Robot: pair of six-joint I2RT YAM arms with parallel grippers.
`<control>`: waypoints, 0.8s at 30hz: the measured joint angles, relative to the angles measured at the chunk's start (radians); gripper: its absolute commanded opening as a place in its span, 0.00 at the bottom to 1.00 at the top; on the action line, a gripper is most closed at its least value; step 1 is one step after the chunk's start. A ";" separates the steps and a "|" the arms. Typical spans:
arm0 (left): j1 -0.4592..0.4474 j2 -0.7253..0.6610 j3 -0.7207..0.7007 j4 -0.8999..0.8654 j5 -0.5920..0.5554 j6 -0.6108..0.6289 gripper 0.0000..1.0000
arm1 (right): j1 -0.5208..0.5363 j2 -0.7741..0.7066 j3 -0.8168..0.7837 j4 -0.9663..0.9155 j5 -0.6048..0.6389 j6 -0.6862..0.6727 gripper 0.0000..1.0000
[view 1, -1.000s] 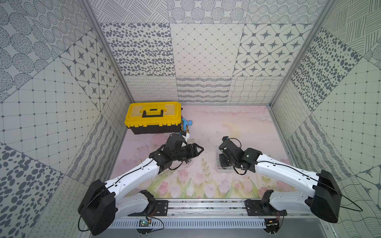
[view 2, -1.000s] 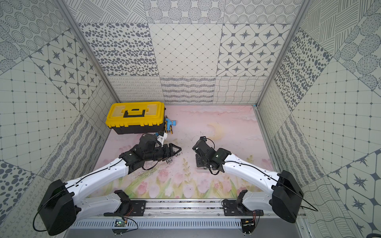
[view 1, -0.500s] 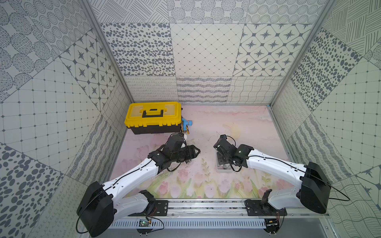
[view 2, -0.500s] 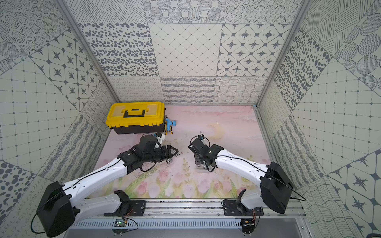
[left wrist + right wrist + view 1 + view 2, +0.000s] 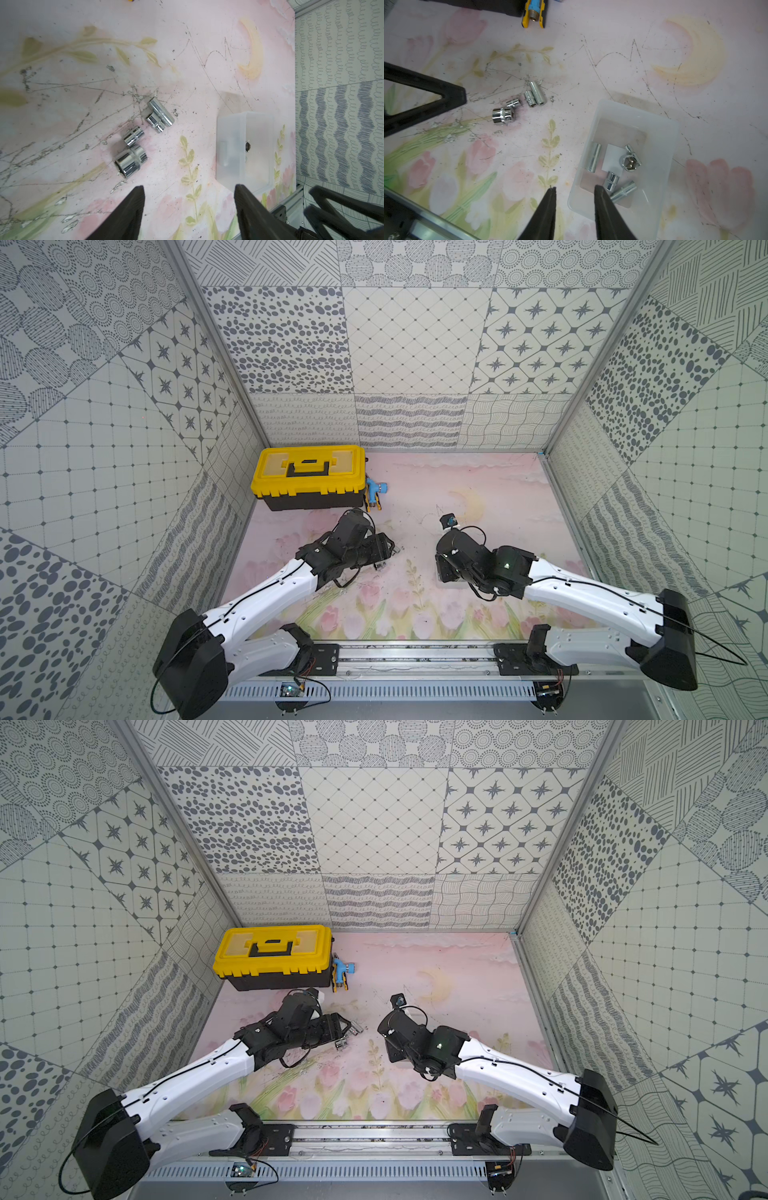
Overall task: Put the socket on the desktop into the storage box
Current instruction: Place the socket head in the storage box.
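Sockets point(image 5: 131, 160) are lying clustered on the counter point(image 5: 187, 62), near the storage box point(image 5: 639, 113). Left fingers point(image 5: 131, 209) and right fingers point(image 5: 546, 209) are hanging released, empty. Left should be straddling one socket squarely before clenching.

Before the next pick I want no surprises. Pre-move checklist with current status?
1. Left gripper open and empty: ok.
2. Right gripper empty, jaws apart: ok.
3. Storage box upright, with room left beside the sockets inside: ok.
4. Desktop cleared of sockets: not ok. The large socket, small socket and touching pair remain.
5. Large socket separate from small socket for a clean grasp: cannot tell, they lie very close.
6. Desktop between those sockets and the storage box unobstructed: ok.
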 measured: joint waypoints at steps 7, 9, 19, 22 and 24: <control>0.006 0.010 -0.001 -0.058 -0.076 0.004 0.68 | 0.000 -0.079 -0.039 0.048 -0.031 0.004 0.25; 0.006 0.022 -0.001 -0.071 -0.090 0.004 0.66 | 0.000 -0.078 -0.043 0.057 -0.041 0.005 0.24; 0.006 0.071 -0.005 -0.108 -0.111 0.003 0.63 | 0.000 -0.035 -0.061 0.126 -0.119 0.029 0.31; 0.006 0.071 -0.016 -0.110 -0.111 0.002 0.62 | 0.000 0.060 -0.021 0.128 -0.134 0.025 0.31; 0.006 0.070 -0.021 -0.111 -0.111 0.000 0.60 | -0.007 0.134 0.019 0.130 -0.146 0.021 0.31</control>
